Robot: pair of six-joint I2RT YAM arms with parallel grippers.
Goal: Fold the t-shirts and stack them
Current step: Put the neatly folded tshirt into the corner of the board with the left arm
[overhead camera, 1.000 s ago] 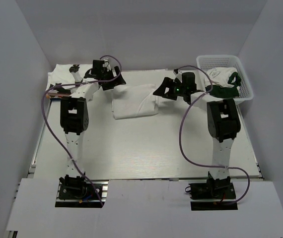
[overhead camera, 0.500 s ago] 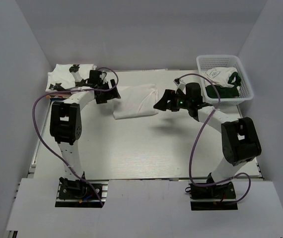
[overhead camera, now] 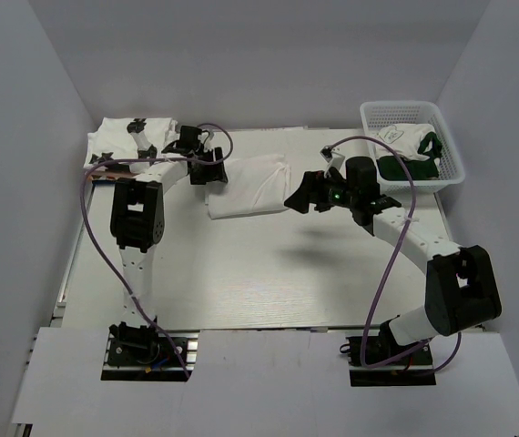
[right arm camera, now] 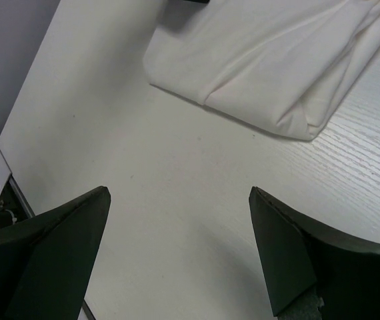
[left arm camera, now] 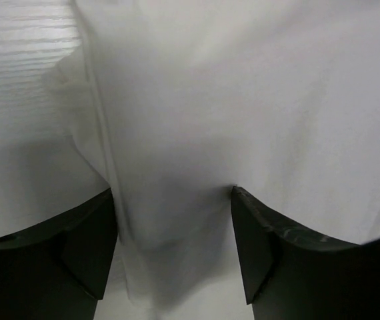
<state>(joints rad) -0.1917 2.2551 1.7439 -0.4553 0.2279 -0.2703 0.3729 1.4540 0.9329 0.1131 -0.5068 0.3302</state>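
Observation:
A folded white t-shirt [overhead camera: 249,185] lies on the table's back middle. My left gripper [overhead camera: 212,170] is at its left edge. In the left wrist view the left gripper [left arm camera: 173,193] is open, with the shirt [left arm camera: 243,100] lying between and beyond its fingers. My right gripper [overhead camera: 303,196] hovers open and empty just right of the shirt. In the right wrist view the right gripper [right arm camera: 180,193] is over bare table, and the shirt [right arm camera: 270,67] lies ahead. A stack of folded t-shirts [overhead camera: 118,141] with black prints sits at the back left.
A white mesh basket [overhead camera: 448,155] at the back right holds crumpled white and dark green clothes. Purple cables loop from both arms. Grey walls enclose the table [overhead camera: 241,264] on three sides.
My left gripper has lowered onto the folded shirt's left edge. My right gripper has drawn back toward the front, and its arm has swung out to the right.

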